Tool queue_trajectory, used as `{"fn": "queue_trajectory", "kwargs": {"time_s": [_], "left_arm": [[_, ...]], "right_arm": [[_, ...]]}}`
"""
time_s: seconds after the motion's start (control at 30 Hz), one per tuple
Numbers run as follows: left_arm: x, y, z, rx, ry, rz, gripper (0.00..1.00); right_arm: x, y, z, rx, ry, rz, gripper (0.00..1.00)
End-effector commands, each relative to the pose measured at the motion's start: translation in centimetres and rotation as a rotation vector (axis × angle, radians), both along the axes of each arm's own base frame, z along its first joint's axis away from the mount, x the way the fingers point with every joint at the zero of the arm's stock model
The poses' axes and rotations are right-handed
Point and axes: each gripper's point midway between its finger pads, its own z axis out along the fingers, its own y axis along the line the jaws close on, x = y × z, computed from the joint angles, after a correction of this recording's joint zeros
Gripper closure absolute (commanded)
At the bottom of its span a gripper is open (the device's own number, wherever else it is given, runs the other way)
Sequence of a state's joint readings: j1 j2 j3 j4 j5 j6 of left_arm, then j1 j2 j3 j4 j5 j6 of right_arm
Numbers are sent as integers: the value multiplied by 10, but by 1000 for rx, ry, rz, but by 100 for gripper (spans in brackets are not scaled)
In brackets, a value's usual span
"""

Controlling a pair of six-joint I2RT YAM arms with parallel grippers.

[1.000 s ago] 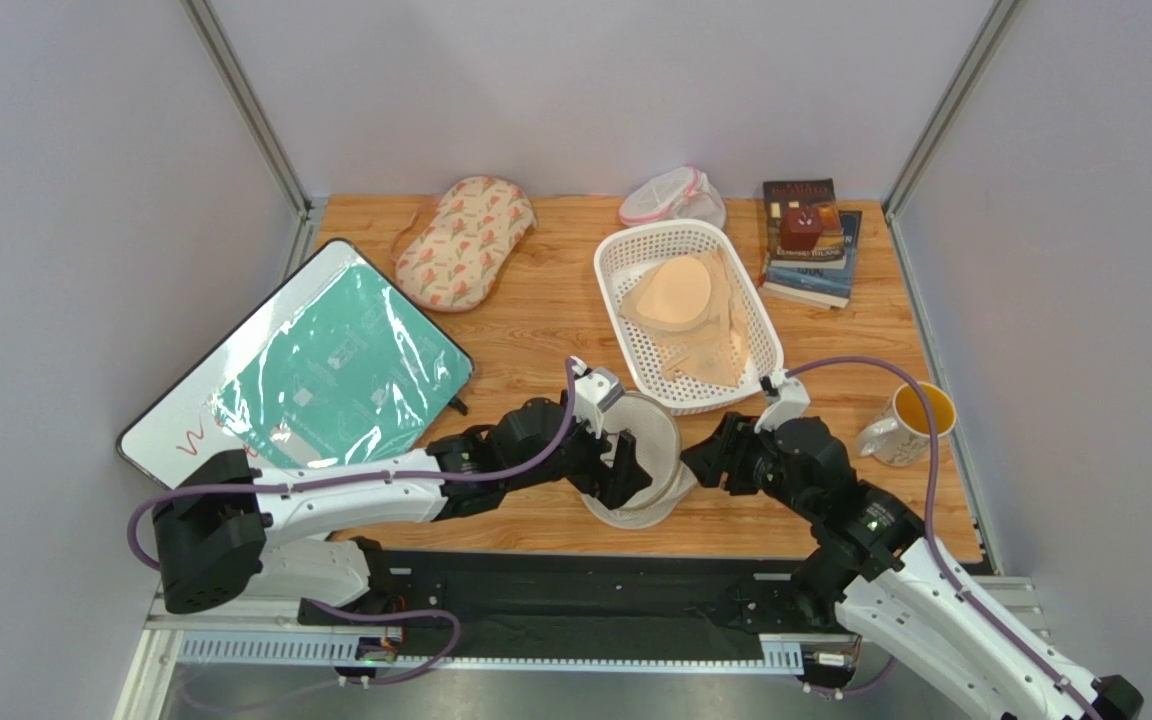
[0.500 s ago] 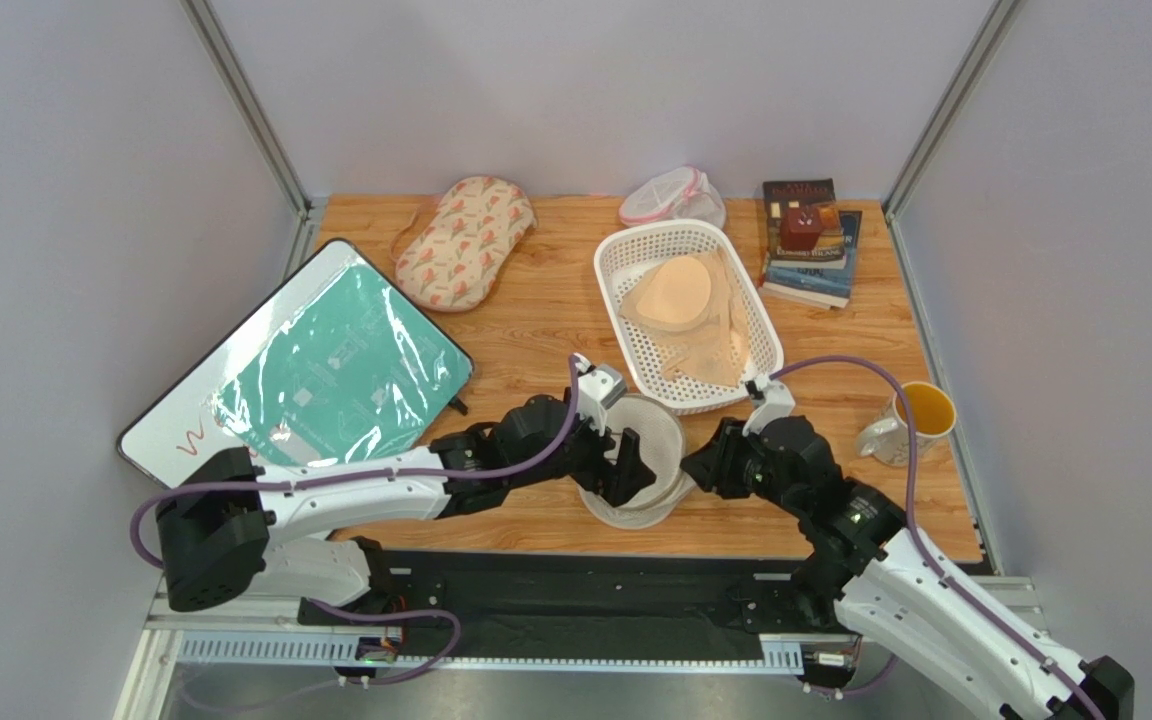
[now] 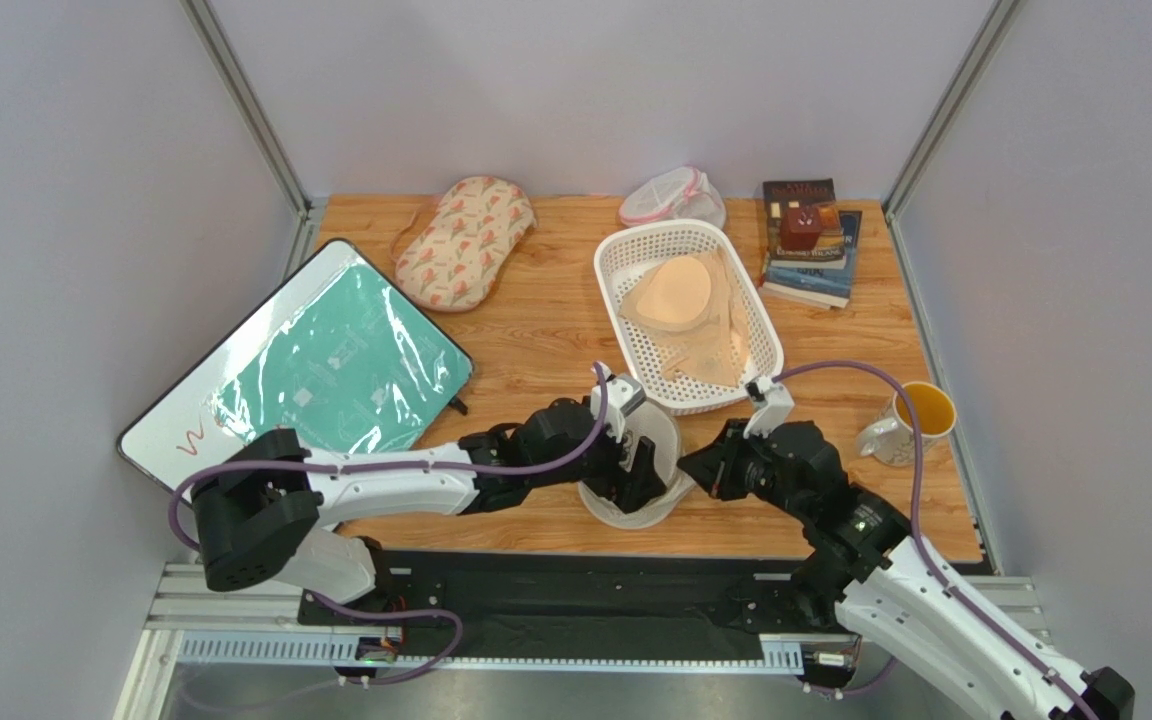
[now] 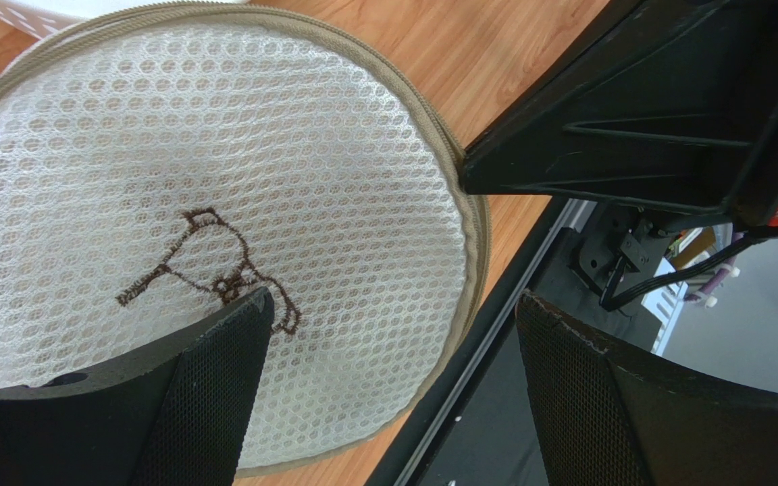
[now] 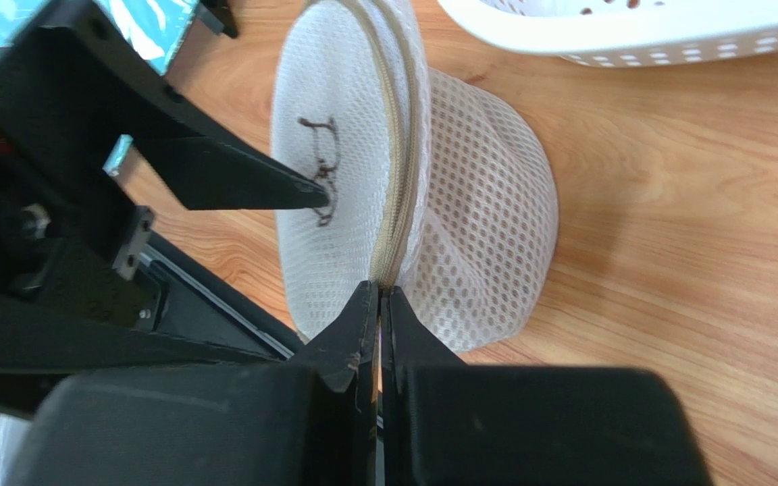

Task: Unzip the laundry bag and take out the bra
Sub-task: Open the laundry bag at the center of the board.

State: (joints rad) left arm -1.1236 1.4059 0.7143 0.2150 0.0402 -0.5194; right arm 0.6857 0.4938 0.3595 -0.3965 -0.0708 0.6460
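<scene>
The laundry bag (image 3: pixel 654 444), round cream mesh with a dark bra icon, stands tilted on its edge near the table's front. My left gripper (image 3: pixel 642 483) is open. In the left wrist view one of its fingers (image 4: pixel 200 385) lies against the bag's icon face (image 4: pixel 210 172) and the other hangs past the rim. My right gripper (image 5: pixel 378 291) is shut on the tan zip seam (image 5: pixel 395 192) at the bag's rim (image 5: pixel 464 233). In the top view it (image 3: pixel 692 468) meets the bag from the right. The zip looks closed. The bra is in view.
A white basket (image 3: pixel 608 270) holding a pale peach bra (image 3: pixel 680 300) stands just behind the bag. Farther back lie an oval patterned bag (image 3: pixel 465 240), a small pink-trimmed mesh bag (image 3: pixel 669 195) and books (image 3: pixel 808 240). A mug (image 3: pixel 913 420) stands right, a teal-covered board (image 3: pixel 312 368) left.
My right gripper has closed onto the bag's zip seam. The left arm has shifted a little to the right against the bag, which now stands more on edge.
</scene>
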Motion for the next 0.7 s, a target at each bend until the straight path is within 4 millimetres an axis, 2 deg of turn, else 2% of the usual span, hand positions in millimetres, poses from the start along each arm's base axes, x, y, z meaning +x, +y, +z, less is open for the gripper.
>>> {"fn": "queue_trajectory", "kwargs": {"time_s": [0.0,0.17,0.3,0.57,0.67], "left_arm": [[4,-21,27,-95,-26,-7,6],[5,-20,25,-109,-25,6,7],[6,-21,24,-107,-26,7,11],[9,-18,19,-87,-43,18,31],[9,-13,18,-79,-50,28,33]], "right_arm": [[-2,12,24,75,-89,70,100],[-7,20,36,137,-127,120,100],[-9,23,32,141,-114,136,100],[-11,23,34,149,-128,147,100],[-11,22,35,155,-132,146,100]]}}
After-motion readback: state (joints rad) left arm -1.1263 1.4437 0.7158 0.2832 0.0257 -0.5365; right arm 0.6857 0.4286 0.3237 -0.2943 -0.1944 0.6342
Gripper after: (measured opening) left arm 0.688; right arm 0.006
